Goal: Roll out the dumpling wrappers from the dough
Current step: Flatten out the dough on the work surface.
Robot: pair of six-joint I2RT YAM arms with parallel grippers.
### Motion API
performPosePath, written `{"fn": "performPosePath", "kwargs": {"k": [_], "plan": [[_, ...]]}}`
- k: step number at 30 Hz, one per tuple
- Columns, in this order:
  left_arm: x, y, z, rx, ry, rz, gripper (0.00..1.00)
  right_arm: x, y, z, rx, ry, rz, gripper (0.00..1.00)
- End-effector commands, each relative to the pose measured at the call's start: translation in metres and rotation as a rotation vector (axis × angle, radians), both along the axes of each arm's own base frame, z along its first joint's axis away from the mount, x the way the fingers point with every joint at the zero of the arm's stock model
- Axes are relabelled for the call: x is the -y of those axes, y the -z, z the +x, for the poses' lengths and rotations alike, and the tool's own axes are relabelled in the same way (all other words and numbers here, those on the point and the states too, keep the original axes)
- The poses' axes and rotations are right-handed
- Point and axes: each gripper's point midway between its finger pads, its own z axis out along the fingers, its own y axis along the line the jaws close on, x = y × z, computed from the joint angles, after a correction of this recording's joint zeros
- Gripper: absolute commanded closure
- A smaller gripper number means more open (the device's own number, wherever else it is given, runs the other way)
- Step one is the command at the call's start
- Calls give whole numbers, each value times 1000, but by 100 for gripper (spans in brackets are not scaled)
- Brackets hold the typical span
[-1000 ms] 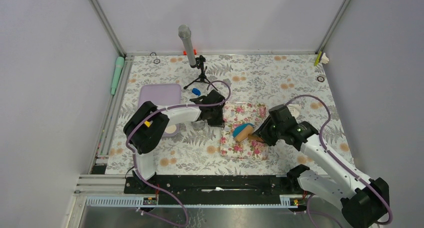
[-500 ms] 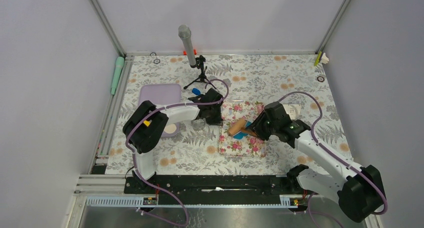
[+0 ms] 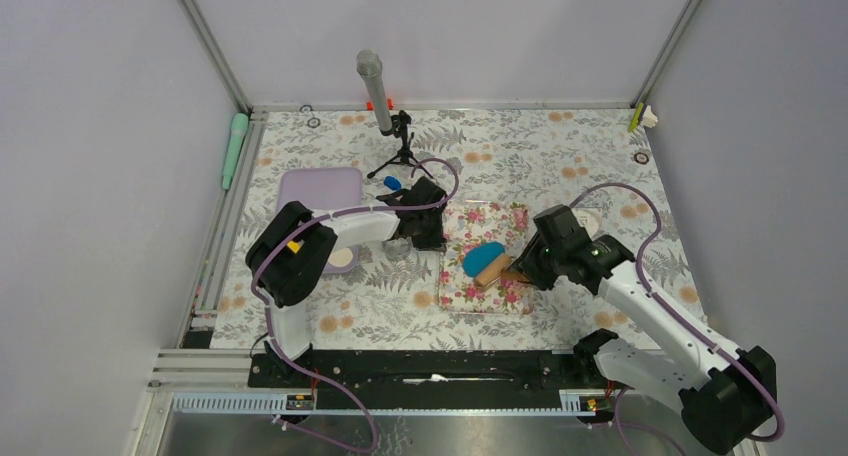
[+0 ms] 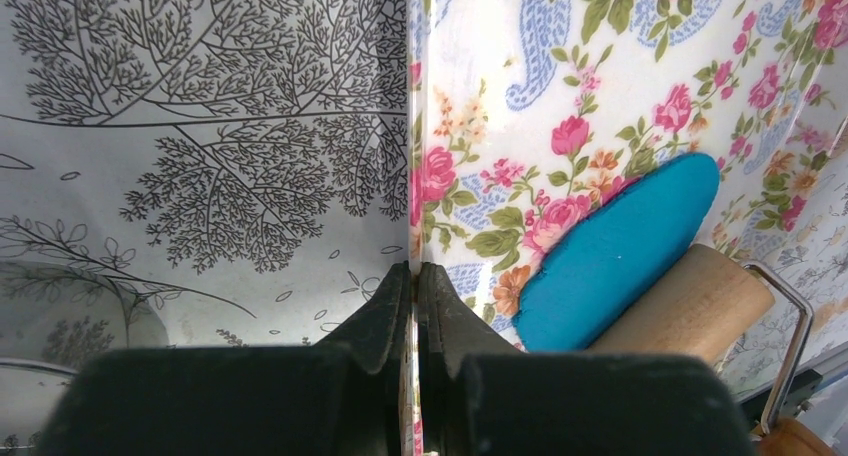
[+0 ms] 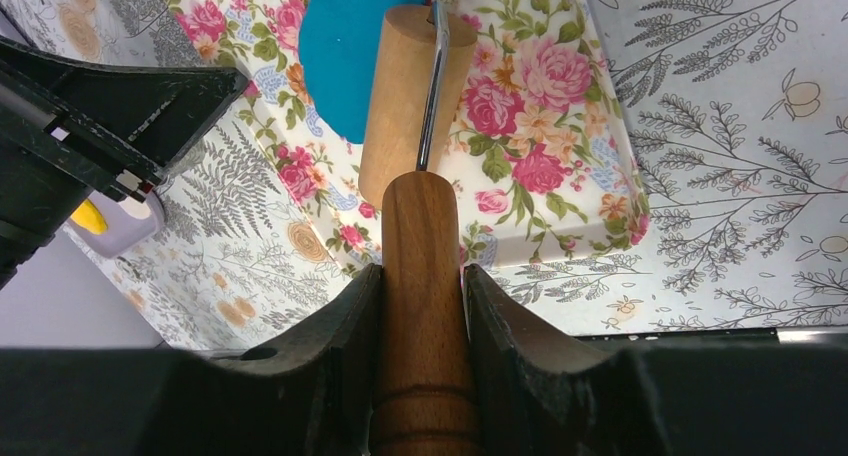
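The dough [image 3: 483,257] is a flattened blue oval lying on the floral pink mat [image 3: 495,294]. A wooden roller's drum [image 3: 492,270] rests against the dough's near-right edge. My right gripper [image 3: 527,266] is shut on the roller's wooden handle [image 5: 418,216]. In the right wrist view the drum [image 5: 400,96] lies half over the dough [image 5: 350,46]. My left gripper [image 4: 414,276] is shut on the mat's left edge, with the dough [image 4: 620,246] just to its right. No dumpling wrappers are in view.
A lilac tray [image 3: 318,191] lies at the left, with a white round object [image 3: 343,259] near it. A microphone on a small tripod [image 3: 400,146] stands behind the mat, with a small blue lump [image 3: 393,183] beside it. A white disc [image 3: 590,221] lies right of the mat.
The roller went out to the left over the dough and has come back to the dough's near-right edge. The left gripper has kept its hold on the mat.
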Motion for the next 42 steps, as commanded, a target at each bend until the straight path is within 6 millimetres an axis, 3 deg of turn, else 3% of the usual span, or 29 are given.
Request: {"fn": "performPosePath", "kwargs": {"k": [1,7,10,13,17,20,29,34,42], "plan": [[-5,-4,-2,16,36,16,100,52,55,-31,-197,-18,-317,100],[0,-5,-8,7,77,-5,100,39,67,-11,-181,-26,-301,100],[2,-4,-9,5,91,-8,100,32,63,-8,-184,-41,-276,100],[2,-5,-10,5,97,-8,100,27,45,-2,-141,-43,-250,100],[3,-6,-9,7,99,-10,100,22,1,10,-50,-39,-209,100],[3,-4,-9,5,97,-8,100,12,-21,21,-8,-55,-175,100],[1,-3,-10,0,95,2,100,-22,-42,57,75,-84,-70,100],[0,-3,-9,-2,85,9,100,-23,-32,56,56,-77,-65,100],[0,-4,-9,0,80,6,100,-5,27,20,-73,-31,-96,100]]}}
